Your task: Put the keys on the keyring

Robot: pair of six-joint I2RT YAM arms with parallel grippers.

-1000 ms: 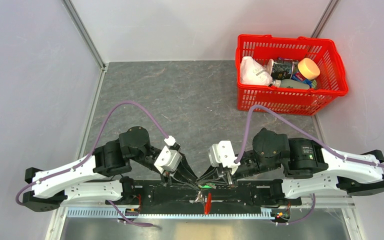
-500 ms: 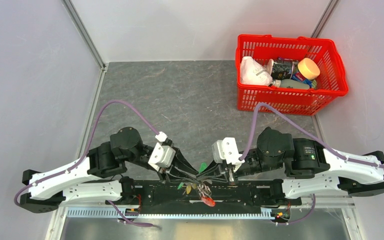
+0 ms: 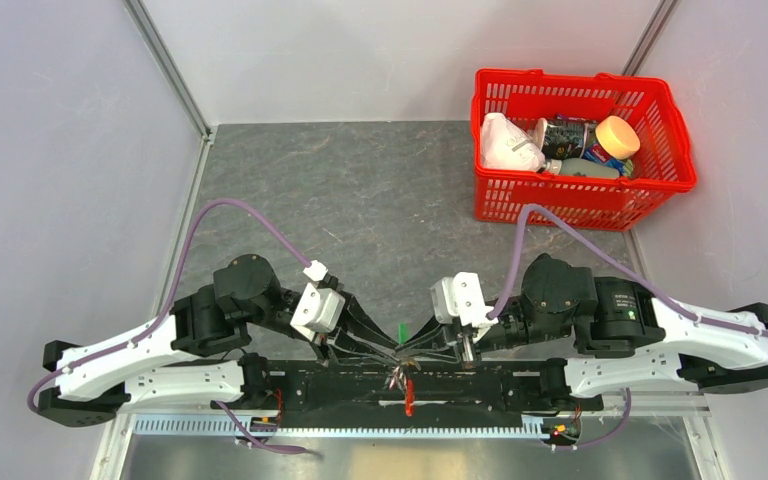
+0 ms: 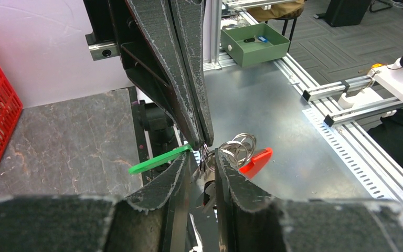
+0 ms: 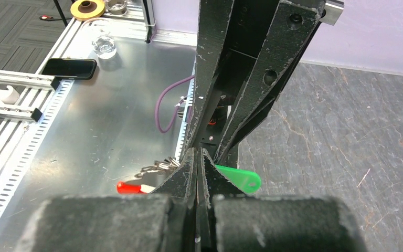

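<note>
My two grippers meet tip to tip over the black base rail at the table's near edge. The left gripper (image 3: 392, 350) (image 4: 203, 155) has its jaws a narrow gap apart, with the silvery rings and keys (image 4: 239, 146) bunched between them. The right gripper (image 3: 411, 349) (image 5: 199, 156) is shut on a thin silvery wire, the keyring. The keyring's red part (image 3: 409, 396) (image 4: 256, 161) (image 5: 127, 187) hangs below; most of the loop is hidden. A green tag (image 3: 401, 330) (image 4: 157, 160) (image 5: 239, 179) sticks out sideways from the bunch.
A red basket (image 3: 585, 202) of bottles and packets stands at the back right on the grey stone-pattern mat (image 3: 360, 200). Metal frame rails and a slotted strip (image 3: 360, 430) run along the front. Purple cables loop over both arms.
Both wrists have drawn back from the rail and a little apart. The green tag has swung up from under the grippers to between them. The red part still hangs at the front.
</note>
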